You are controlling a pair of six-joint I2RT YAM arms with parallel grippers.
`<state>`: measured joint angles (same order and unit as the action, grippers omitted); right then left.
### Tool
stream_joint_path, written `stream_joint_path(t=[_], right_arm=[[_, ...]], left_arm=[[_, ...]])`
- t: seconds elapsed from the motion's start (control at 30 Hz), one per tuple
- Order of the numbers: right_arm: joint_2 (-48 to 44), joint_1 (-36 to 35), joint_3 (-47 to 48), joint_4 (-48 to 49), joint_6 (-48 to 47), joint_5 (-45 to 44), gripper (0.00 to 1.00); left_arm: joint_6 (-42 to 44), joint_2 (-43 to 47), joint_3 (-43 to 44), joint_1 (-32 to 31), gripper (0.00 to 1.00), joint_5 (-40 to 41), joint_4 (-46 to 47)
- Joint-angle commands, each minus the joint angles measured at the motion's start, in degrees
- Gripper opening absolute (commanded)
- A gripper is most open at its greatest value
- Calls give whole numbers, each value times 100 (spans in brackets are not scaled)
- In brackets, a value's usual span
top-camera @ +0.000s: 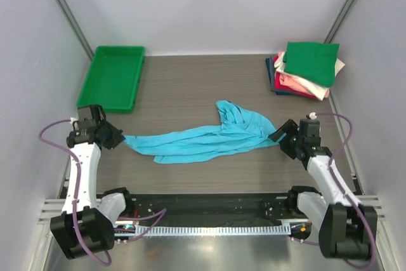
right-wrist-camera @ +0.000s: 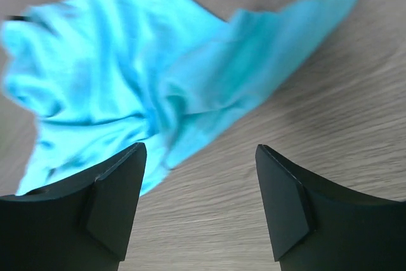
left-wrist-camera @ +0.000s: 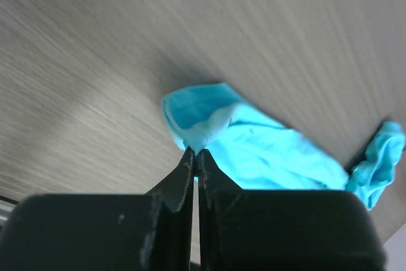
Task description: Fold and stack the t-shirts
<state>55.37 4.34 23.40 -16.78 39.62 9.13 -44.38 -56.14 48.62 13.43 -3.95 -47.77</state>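
Observation:
A turquoise t-shirt (top-camera: 209,136) lies stretched out in a crumpled strip across the middle of the table. My left gripper (top-camera: 117,138) is shut on the shirt's left end; in the left wrist view (left-wrist-camera: 196,152) the closed tips pinch a fold of turquoise cloth (left-wrist-camera: 254,144). My right gripper (top-camera: 282,136) stands open at the shirt's right end. In the right wrist view (right-wrist-camera: 200,176) bare table lies between the fingers and the t-shirt (right-wrist-camera: 127,74) spreads above and to the left. A stack of folded t-shirts (top-camera: 306,69), green on top, sits at the back right.
A rigid green tray (top-camera: 113,77) stands at the back left of the wooden table (top-camera: 190,87). White walls close in on three sides. A black rail with a toothed strip (top-camera: 209,220) runs along the near edge between the arm bases.

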Motion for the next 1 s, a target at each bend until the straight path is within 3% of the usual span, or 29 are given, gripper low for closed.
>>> stream_joint_path(t=[0.0, 0.07, 0.1, 0.13, 0.23, 0.47, 0.6, 0.97], right_arm=[[-685, -178, 417, 7, 21, 124, 76], [-424, -851, 874, -185, -129, -190, 76], [30, -1160, 1460, -308, -321, -409, 76], [348, -1903, 1779, -518, -427, -925, 76], [1514, -2812, 2913, -660, -735, -1597, 76], [4309, -3255, 5497, -1169, -1456, -1510, 68], [5350, -3509, 6807, -1670, -1685, -1580, 61], [6108, -3897, 6740, -1821, -1729, -1844, 58]], left_arm=[[342, 121, -168, 28, 1, -396, 57], [509, 112, -81, 28, 3, -695, 48], [570, 112, 15, 19, 4, -678, 31], [640, 103, 68, 19, 5, -617, 13], [1009, -37, 297, 19, 8, -572, -30], [1212, -275, 235, 19, 6, -924, 171], [1186, -161, 192, 28, 6, -880, 233], [1186, -169, 148, 151, 5, -1056, 338]])
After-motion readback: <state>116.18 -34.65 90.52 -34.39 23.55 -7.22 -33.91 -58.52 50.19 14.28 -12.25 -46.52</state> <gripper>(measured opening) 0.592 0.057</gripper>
